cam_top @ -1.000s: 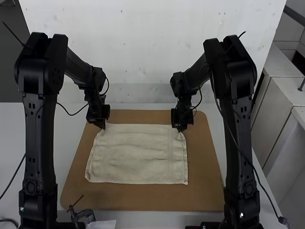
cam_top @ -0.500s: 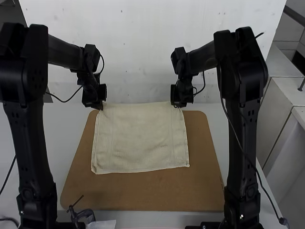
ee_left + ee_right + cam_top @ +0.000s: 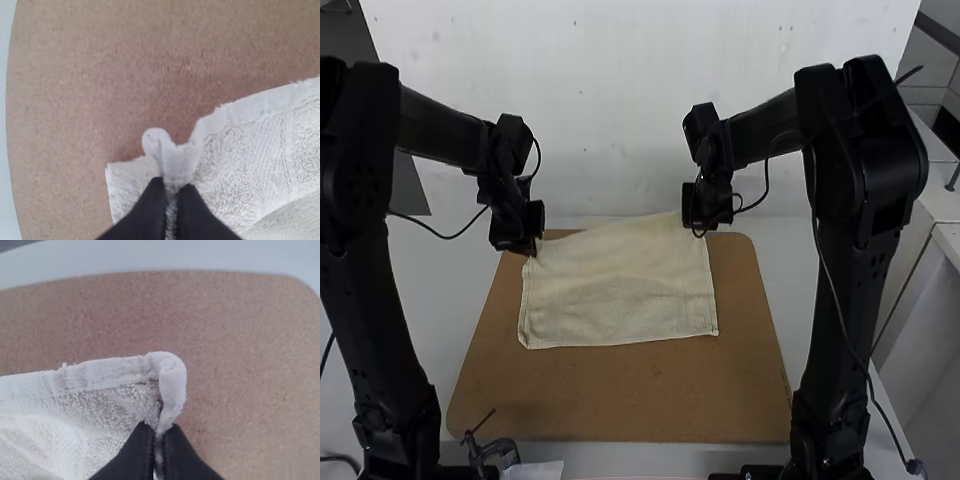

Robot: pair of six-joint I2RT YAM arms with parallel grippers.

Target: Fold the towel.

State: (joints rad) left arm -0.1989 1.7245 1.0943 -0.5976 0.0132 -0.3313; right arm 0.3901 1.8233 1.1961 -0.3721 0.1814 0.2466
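At its far corners, my left fingers [image 3: 150, 209] and right fingers [image 3: 178, 450] tightly pinch the towel [image 3: 620, 290] for folding; next, draw those nearward.

The end effector [image 3: 157, 442] pinches a corner of the towel [image 3: 75, 385] above the brown board [image 3: 245, 355]

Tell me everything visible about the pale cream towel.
The pale cream terry-like towel has looped pile and smoother hems. It spreads, roughly four-sided, over the brown round-cornered board. The black left gripper and black right gripper pinch it near its far corners, where the cloth bunches. The far edge slants, apparently higher at the right. The near edge touches the board.
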